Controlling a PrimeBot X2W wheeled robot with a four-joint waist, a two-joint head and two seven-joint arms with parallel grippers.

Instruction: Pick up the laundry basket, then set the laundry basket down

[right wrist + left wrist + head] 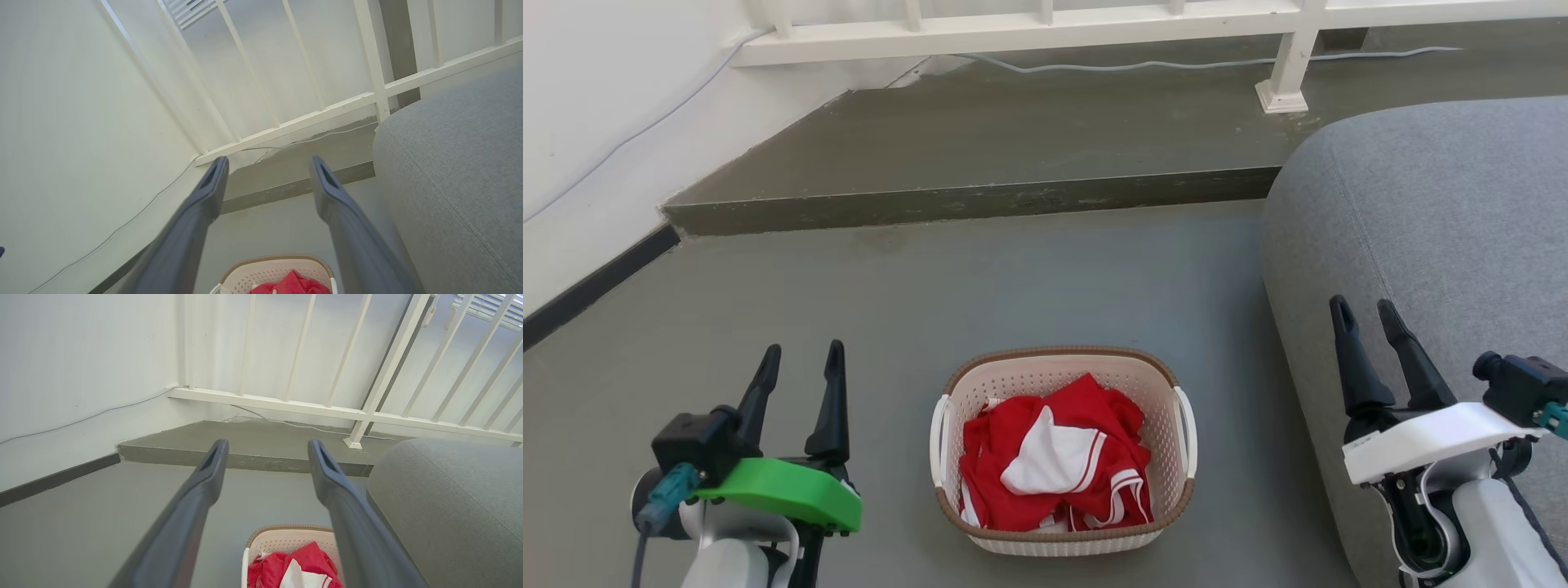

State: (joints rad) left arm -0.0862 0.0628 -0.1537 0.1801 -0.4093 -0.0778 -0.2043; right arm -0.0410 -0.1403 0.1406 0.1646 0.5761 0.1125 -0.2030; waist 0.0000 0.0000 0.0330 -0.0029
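Laundry basket (pixel 1058 377) with red and white clothes (pixel 1054 457) sits on the grey floor (pixel 1013 278) between left gripper (pixel 803 351) and right gripper (pixel 1362 306), both empty with fingers spread; the left looks slightly nearer

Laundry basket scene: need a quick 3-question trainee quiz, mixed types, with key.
1. True or false: the laundry basket stands on the floor, with neither gripper touching it.
2. The red-and-white clothing lies: A) on the floor beside the basket, B) inside the basket, C) draped over a chair.
3. Fill in: the left gripper and the right gripper are both ____.
Key: 1 true; 2 B; 3 open.
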